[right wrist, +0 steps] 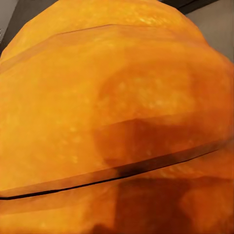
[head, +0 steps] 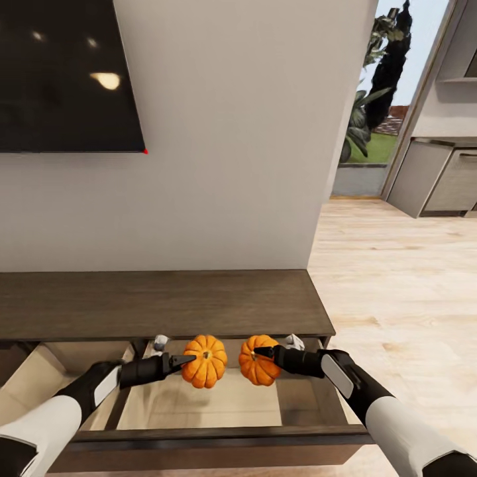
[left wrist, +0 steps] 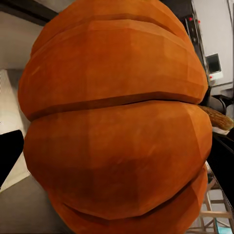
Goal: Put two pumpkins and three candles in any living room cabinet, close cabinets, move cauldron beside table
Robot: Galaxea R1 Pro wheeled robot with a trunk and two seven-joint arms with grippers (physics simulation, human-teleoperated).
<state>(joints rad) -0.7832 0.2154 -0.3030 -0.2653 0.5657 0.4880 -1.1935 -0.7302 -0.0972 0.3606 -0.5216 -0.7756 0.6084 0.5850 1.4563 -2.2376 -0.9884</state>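
The cabinet [head: 165,301] stands against the wall, below a television [head: 66,73] mounted at the upper left, and its drawer [head: 218,437] is pulled out toward the robot. Over the open drawer two pumpkins sit side by side, near each other but apart: the left pumpkin [head: 205,361] at the tips of the left claw [head: 182,361], which reaches in from the left, and the right pumpkin [head: 257,361] at the tips of the right claw [head: 265,352], which reaches in from the right. To the right of the cabinet lies open floor [head: 397,278], with a doorway [head: 371,132] behind it and kitchen units [head: 437,175] at the far right.
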